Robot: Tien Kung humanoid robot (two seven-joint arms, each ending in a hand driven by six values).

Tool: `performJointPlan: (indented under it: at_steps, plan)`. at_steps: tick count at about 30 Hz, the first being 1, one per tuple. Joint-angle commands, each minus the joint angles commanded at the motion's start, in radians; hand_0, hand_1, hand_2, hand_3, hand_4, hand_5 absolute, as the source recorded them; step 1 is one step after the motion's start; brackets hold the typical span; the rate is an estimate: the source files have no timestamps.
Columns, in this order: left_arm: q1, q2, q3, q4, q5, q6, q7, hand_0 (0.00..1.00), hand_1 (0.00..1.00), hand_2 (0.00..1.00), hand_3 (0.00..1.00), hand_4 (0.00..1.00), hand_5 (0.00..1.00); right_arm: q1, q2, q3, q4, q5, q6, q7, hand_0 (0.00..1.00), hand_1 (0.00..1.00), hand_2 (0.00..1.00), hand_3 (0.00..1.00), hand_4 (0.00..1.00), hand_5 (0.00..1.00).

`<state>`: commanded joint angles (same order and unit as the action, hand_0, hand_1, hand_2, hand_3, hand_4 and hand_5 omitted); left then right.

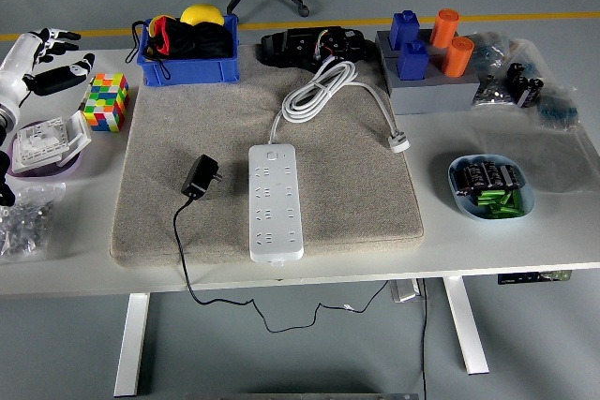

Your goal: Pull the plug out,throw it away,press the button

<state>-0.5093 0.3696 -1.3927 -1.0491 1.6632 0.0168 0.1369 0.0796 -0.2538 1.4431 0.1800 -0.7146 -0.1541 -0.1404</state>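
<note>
Head view. The white power strip point(276, 201) lies lengthwise at the centre of the grey mat point(356, 185), its own coiled cable point(323, 91) trailing to the mat's far edge. The black plug adapter point(200, 177) lies on the mat just to the strip's left, apart from it and in no socket; its cord point(183, 250) runs off the mat's near edge and down over the table's near edge. Judged from this, the pull-out and discard are done and the button press remains.

Your left hand point(42, 63) hovers at the table's point(506, 250) far left edge, fingers spread, holding nothing, well away from the strip. The right hand is not in view.

The strip's switch appears to sit at its far end point(272, 152), though it is too small to confirm. Bring your left hand over the mat, extend one fingertip, and press straight down so the strip does not skid. Stay clear of the adapter and its cord on approach.
</note>
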Motion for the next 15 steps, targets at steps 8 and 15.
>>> performJointPlan:
  at_steps: [8, 15]
  plan:
    - [-0.001, -0.001, 0.000, 0.000, 0.004, 0.000, 0.000, 0.836, 0.829, 0.761, 0.769, 0.654, 0.395, -0.001, 0.001, 0.005, 0.000, -0.001, 0.001, -0.001, 0.742, 0.653, 0.639, 0.612, 0.648, 0.467]
    - [-0.001, -0.002, -0.001, -0.001, 0.002, -0.001, 0.001, 0.836, 0.828, 0.761, 0.768, 0.653, 0.396, 0.000, 0.002, 0.004, 0.000, 0.001, 0.002, -0.001, 0.742, 0.653, 0.640, 0.612, 0.647, 0.467]
